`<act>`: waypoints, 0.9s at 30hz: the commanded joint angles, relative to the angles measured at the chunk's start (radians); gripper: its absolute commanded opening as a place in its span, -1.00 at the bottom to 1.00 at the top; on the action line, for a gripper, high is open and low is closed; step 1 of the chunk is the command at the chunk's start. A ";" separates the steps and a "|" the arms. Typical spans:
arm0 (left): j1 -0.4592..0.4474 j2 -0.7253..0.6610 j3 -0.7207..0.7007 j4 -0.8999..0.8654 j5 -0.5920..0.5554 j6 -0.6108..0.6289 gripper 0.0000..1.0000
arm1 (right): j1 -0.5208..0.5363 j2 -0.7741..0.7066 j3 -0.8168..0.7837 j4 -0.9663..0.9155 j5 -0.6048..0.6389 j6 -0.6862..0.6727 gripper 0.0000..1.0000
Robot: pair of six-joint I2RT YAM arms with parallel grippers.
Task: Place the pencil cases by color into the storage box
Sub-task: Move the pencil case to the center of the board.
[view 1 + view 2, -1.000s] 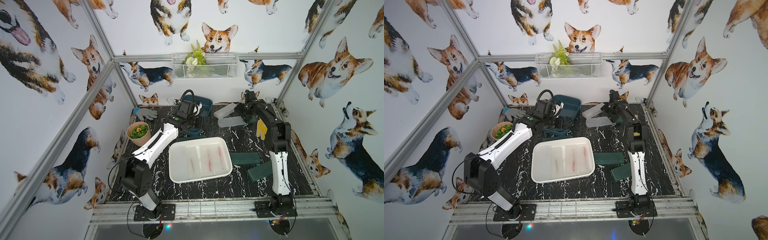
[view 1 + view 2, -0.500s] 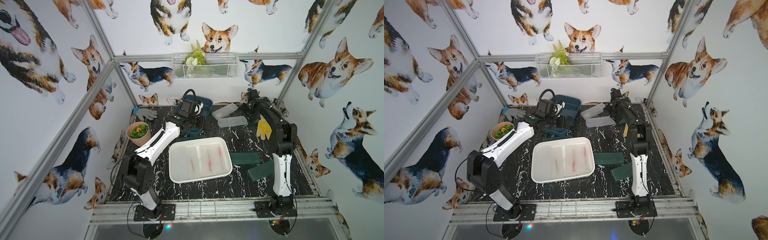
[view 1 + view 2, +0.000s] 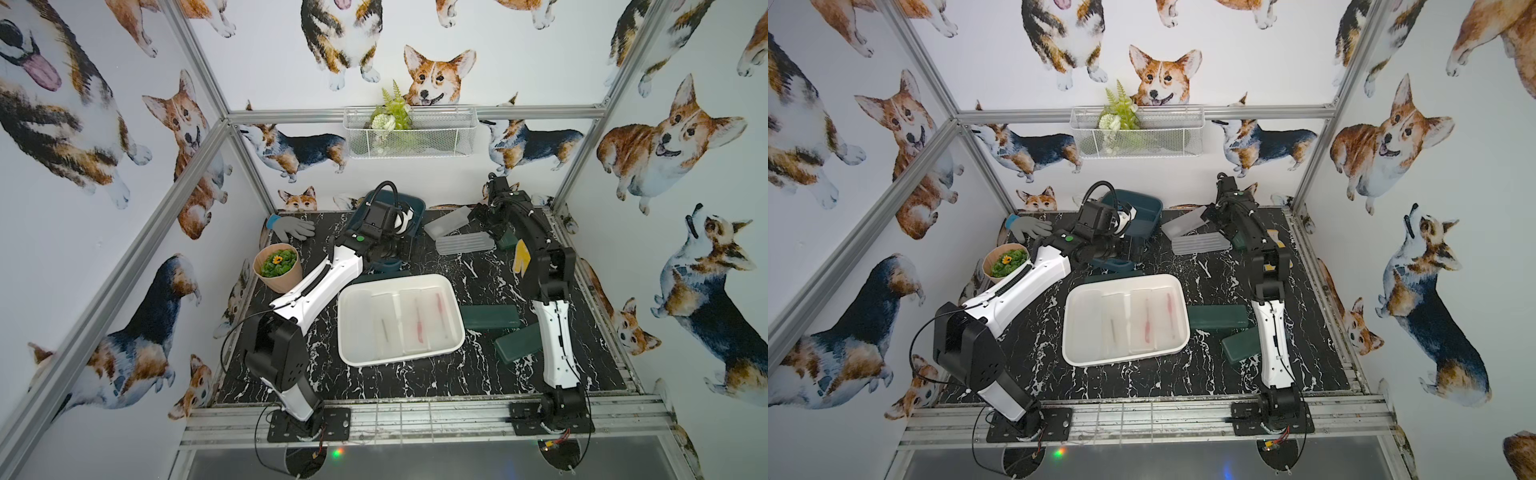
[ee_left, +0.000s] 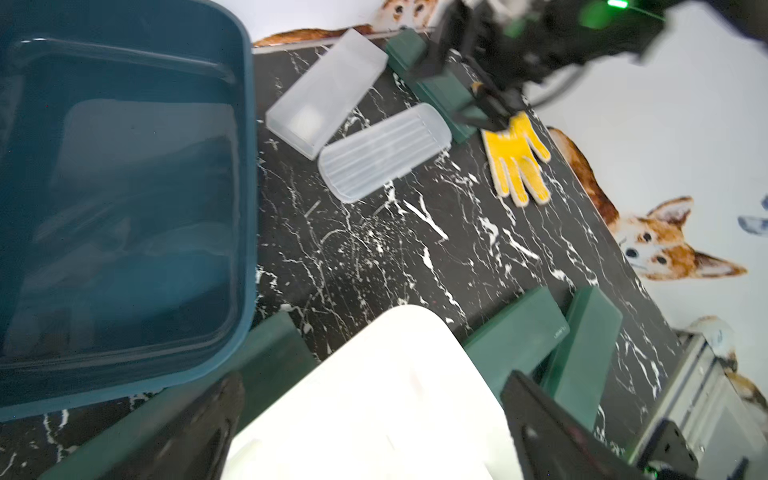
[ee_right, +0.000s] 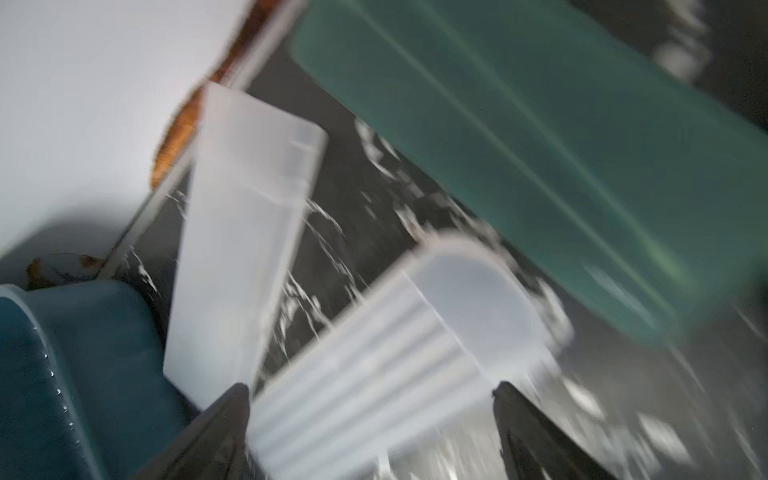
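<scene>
Two end effectors are in view, and you will find both spread wide with nothing pinched. The left end effector (image 4: 374,386) hangs over a corner of the white storage box (image 4: 353,415). The teal storage box (image 4: 247,208) sits just beside it, with one dark green pencil case (image 4: 270,349) lying between the two boxes. The right end effector (image 5: 370,399) hangs over the ribbed frosted pencil case (image 5: 374,374); that view is blurred, so you cannot confirm contact. A smooth frosted pencil case (image 3: 451,219) lies just beside the ribbed one on the desk (image 3: 478,374). Inside the white storage box, note the frosted pencil cases (image 3: 415,320) lying side by side. Two more dark green cases (image 3: 490,316) lie between that box and the right arm. A yellow glove (image 3: 521,257) lies near that arm.
</scene>
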 commanded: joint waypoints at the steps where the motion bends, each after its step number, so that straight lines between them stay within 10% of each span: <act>1: -0.002 -0.031 -0.012 -0.026 -0.004 0.046 1.00 | 0.000 -0.056 0.011 -0.006 -0.060 -0.285 0.87; 27: -0.006 -0.085 -0.065 0.064 -0.010 0.060 0.99 | 0.007 -0.111 -0.178 0.133 -0.188 -0.700 0.89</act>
